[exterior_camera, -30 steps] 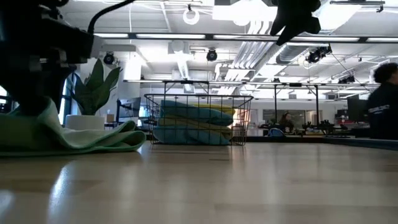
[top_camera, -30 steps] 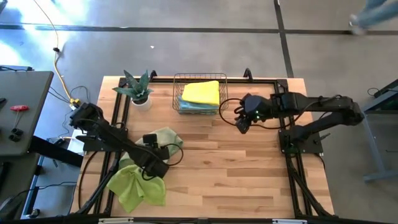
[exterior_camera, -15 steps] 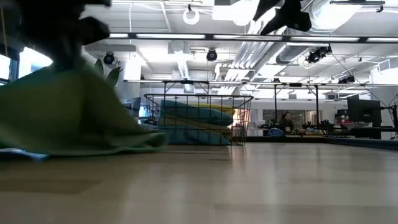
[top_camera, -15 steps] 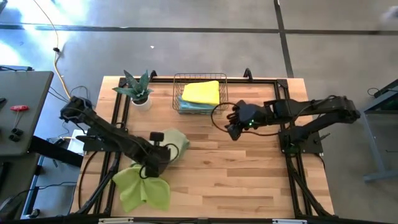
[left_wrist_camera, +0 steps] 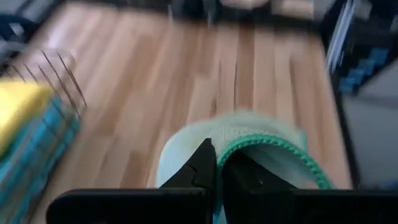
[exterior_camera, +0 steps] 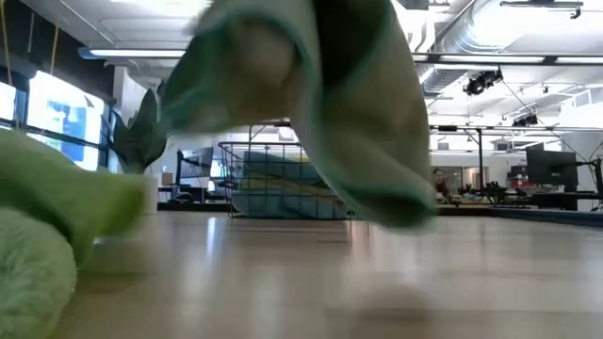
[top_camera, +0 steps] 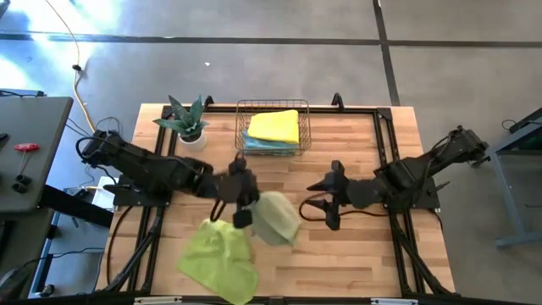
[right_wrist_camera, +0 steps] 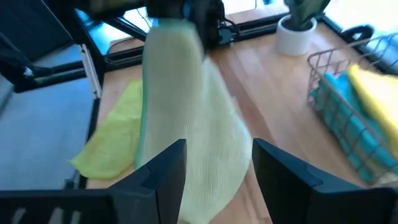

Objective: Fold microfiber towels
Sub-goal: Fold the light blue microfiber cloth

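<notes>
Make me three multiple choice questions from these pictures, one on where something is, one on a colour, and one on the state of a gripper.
1. Where does the lime green towel lie?
A. in the wire basket
B. on the table near its front edge, left of centre
C. under the potted plant

2. What colour is the top towel in the wire basket?
A. yellow
B. red
C. white

3. How is the left gripper?
A. open over bare wood
B. shut on the pale sage towel
C. holding the plant pot

Answers:
1 B: the high view shows it crumpled on the wood there.
2 A: a yellow towel lies on a light blue one.
3 B: the left wrist view shows the fingers pinched on the pale sage towel, while the right gripper waits open facing it.
</notes>
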### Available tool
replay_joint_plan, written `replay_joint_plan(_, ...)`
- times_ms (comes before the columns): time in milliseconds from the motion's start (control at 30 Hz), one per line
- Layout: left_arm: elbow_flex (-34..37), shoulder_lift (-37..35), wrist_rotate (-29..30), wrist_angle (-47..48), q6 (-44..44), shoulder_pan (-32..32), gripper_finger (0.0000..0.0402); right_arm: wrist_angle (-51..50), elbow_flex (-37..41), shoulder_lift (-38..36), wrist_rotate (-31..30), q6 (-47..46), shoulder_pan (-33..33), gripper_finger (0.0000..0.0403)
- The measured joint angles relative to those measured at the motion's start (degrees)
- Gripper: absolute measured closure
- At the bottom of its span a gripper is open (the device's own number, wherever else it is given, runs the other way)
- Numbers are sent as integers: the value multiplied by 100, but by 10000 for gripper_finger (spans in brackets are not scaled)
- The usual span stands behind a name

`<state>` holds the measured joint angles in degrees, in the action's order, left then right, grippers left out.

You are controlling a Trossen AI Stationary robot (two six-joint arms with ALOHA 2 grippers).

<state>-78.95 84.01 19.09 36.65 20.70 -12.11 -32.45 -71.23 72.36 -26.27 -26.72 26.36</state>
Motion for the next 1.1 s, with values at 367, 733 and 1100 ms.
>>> replay_joint_plan(367,-269,123,-34,-1540,615,505,401,483,1,0,-1927,177,575,226)
replay_joint_plan(733,-241,567,-220,-2258,1705,732,402,1892,3,301,-1782,1143,542,226)
replay_joint_plan(1100,-259,738,-658,-2464,2414,1114,401,1959,5,1100,-3475,1135,705,226)
